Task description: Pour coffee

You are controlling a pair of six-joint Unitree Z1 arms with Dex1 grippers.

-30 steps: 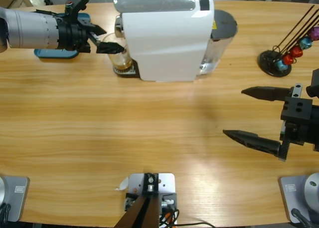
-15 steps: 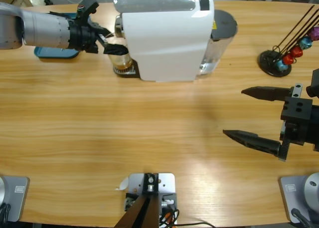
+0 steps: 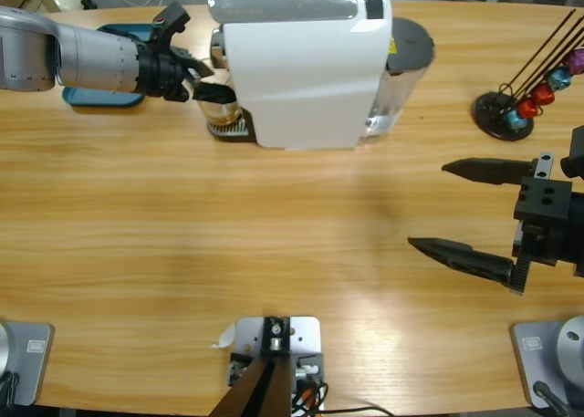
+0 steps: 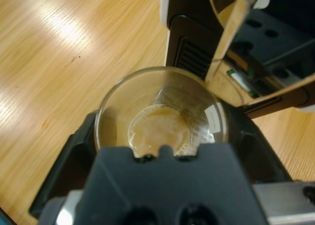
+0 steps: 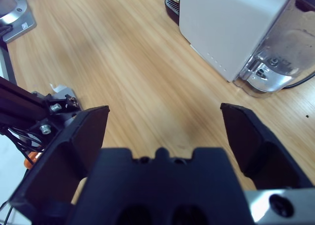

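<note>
L gripper (image 3: 208, 81) w/ jaws either side of glass (image 4: 161, 115) holding coffee (image 4: 160, 131), under coffee machine (image 3: 306, 70) spout. R gripper (image 3: 470, 212) wide open, empty, well right of machine.

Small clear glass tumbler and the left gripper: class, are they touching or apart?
Touching. The left wrist view shows the small clear glass tumbler held between the left gripper's black jaws, each pressed against its side, coffee inside.
</note>
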